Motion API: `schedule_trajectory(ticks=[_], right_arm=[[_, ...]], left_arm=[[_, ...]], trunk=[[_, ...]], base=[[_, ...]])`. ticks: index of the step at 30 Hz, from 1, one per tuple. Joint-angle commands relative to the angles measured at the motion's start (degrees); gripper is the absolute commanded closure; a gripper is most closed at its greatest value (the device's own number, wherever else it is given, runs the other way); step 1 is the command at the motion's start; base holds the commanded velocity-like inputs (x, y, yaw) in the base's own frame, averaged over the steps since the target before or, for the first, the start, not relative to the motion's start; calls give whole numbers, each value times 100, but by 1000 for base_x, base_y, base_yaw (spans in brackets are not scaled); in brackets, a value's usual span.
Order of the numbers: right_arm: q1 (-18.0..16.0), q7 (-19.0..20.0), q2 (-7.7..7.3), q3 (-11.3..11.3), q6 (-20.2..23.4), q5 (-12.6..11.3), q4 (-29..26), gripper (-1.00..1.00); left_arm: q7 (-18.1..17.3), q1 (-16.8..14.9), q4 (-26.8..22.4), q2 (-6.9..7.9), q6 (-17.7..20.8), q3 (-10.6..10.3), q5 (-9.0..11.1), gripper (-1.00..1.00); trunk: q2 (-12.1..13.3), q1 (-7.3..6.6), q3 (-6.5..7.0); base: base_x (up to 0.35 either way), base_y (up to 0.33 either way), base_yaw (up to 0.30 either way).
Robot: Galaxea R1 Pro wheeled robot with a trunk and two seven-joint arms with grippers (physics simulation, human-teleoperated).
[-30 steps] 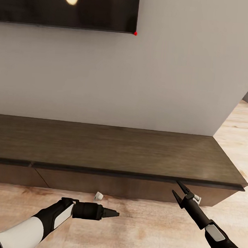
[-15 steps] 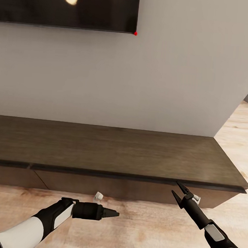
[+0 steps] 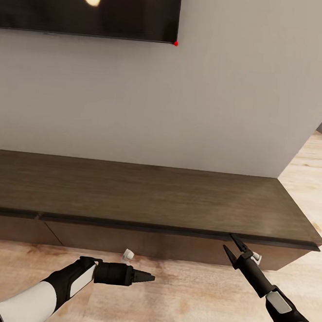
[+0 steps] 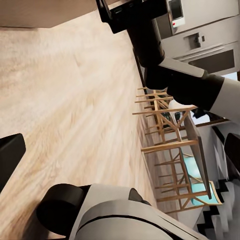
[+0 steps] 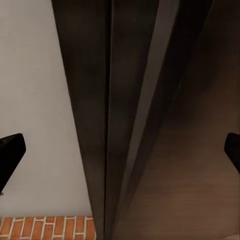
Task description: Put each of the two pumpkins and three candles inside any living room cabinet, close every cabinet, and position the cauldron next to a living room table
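dark brown wood, the long low cabinet [image 3: 143,193] lies against the wall before us, long axis side to side, fronts facing us. our right gripper [image 3: 233,248], spread open, meets the top's front lip; we should hook a finger there squarely. left gripper [image 3: 143,277] is spread open, empty.

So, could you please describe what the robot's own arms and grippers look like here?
Both arms have glossy white shells with black joints and grey inset panels. The left gripper ends a black cylindrical wrist in a tapered dark tip. The right gripper has two slim, pointed black fingers on a narrow black wrist. No cables or markings are visible.
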Motion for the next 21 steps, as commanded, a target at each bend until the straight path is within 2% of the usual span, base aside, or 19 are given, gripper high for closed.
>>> schedule_trajectory(ticks=[1,21], right_arm=[[-3,12,-2,13,49,-44,5,-100],[-3,29,-2,13,48,-44,4,-100]], left_arm=[[-4,-5,-4,5,60,-36,55,-100],[-4,-5,-3,0,59,-36,55,-100]], trunk=[[-2,-1,-4],[-2,-1,-4]], base=[[0,0,0],[43,-42,0]])
